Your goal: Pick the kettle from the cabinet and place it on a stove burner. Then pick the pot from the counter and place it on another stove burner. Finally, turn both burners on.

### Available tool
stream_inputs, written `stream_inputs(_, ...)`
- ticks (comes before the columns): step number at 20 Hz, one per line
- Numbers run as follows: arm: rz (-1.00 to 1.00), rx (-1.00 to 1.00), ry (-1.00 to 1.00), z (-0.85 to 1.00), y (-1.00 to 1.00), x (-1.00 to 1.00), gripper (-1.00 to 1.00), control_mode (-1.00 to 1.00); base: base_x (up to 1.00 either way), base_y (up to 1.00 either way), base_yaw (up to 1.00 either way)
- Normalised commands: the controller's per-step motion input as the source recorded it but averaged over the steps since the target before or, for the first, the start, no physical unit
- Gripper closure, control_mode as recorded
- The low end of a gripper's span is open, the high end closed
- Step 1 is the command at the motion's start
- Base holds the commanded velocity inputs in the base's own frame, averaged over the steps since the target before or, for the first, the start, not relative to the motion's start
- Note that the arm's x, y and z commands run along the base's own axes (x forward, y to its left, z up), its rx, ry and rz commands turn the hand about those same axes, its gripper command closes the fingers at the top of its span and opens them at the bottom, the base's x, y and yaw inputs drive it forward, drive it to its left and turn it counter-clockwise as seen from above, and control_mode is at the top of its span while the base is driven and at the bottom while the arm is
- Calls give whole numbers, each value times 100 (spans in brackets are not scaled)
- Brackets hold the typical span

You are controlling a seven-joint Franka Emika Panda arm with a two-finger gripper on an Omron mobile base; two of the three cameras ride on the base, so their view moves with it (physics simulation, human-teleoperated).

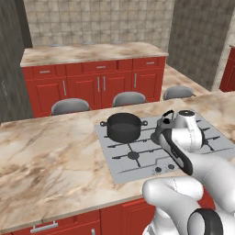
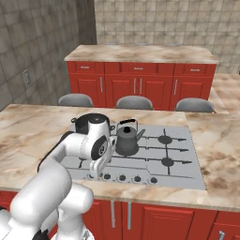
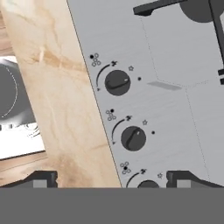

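The black pot sits on the back-left stove burner of the grey cooktop; the arm half hides the pot in the right base view. The dark grey kettle stands upright on the burner beside it, its handle peeking out behind my arm. My gripper points down over the knob row at the cooktop's front-left edge. In the hand view my gripper is open and holds nothing. Two knobs lie ahead, a third just between the tips. The cabinet is out of view.
Two right-hand burners and a front-left burner are bare. Marbled counter borders the knob row. Three grey stools stand behind the island, with red base cabinets along the back wall.
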Motion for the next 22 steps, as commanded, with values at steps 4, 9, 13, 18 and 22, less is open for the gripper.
stream_inputs(4, -18, 0, 0, 4, -15, 0, -100, -100, 0, 0, 0)
stream_inputs(9, -24, 0, 0, 0, -14, -2, -100, -100, 0, 0, 0)
stream_inputs(13, -27, 1, 0, 1, -13, -5, -100, -100, 0, 0, 0)
stream_inputs(18, -27, 3, 0, 1, -5, -1, -100, -100, 0, 0, 0)
stream_inputs(22, -25, 4, 0, 0, -5, -2, -100, -100, 0, 0, 0)
